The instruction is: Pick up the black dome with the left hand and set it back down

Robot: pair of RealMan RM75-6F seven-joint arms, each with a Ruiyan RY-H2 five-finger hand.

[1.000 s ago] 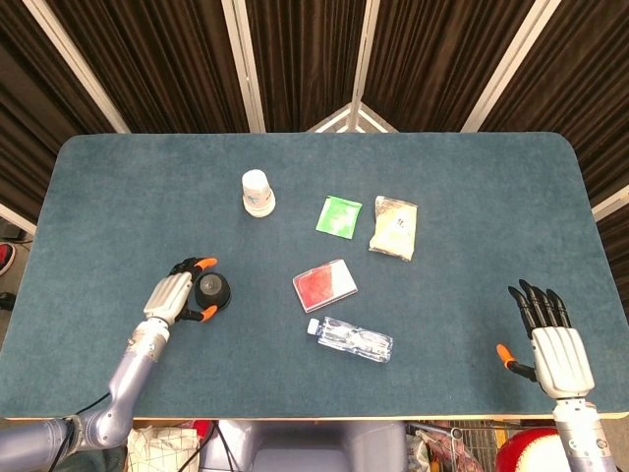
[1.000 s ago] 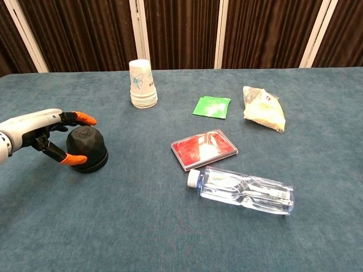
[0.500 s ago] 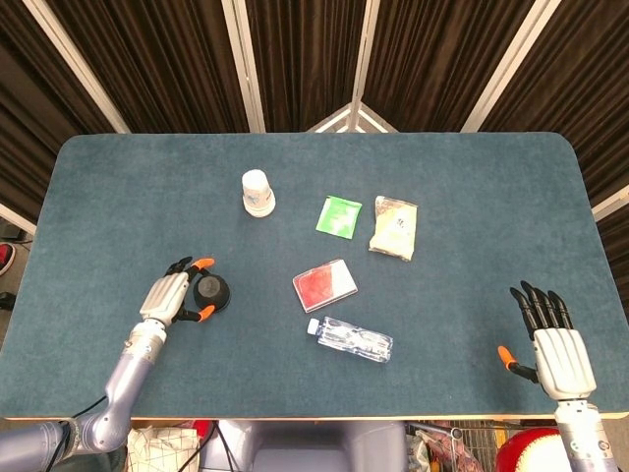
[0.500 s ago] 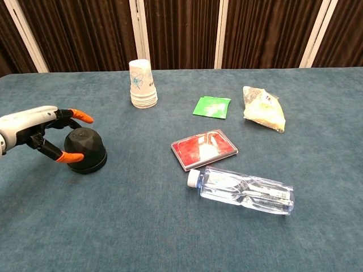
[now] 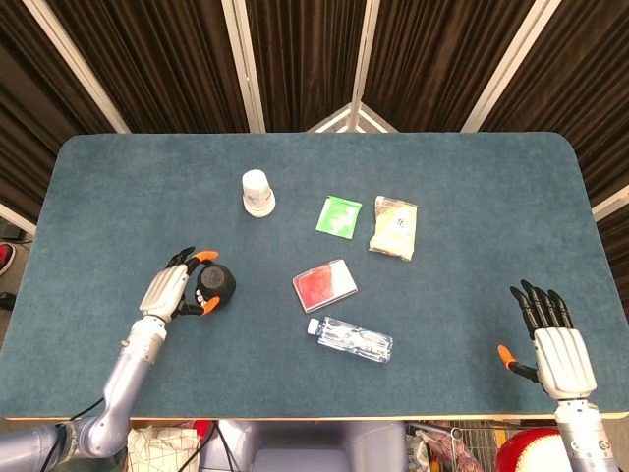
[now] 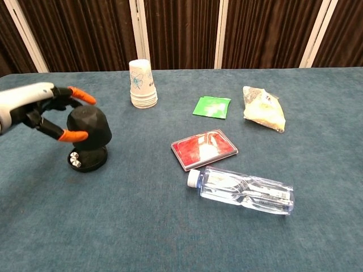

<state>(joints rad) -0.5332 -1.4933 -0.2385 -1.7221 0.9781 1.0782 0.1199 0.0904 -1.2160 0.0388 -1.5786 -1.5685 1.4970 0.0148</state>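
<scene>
The black dome (image 6: pixel 92 127) hangs tilted just above its round black base (image 6: pixel 89 161), gripped by my left hand (image 6: pixel 37 110) between orange-tipped fingers. Small white dice (image 6: pixel 75 162) show on the base under the raised dome. From the head view the dome (image 5: pixel 218 283) sits at the table's left, with the left hand (image 5: pixel 171 292) wrapped around its left side. My right hand (image 5: pixel 551 340) rests at the table's near right corner, fingers spread and holding nothing; the chest view does not show it.
A stack of paper cups (image 6: pixel 142 83) stands behind the dome. A green packet (image 6: pixel 212 106), a yellow snack bag (image 6: pixel 262 109), a red flat case (image 6: pixel 204 148) and a lying water bottle (image 6: pixel 244 190) occupy the middle of the blue table (image 6: pixel 170 238).
The left hand closed on the dome and lifted it off its base, uncovering small white dice. The right hand stayed put.
</scene>
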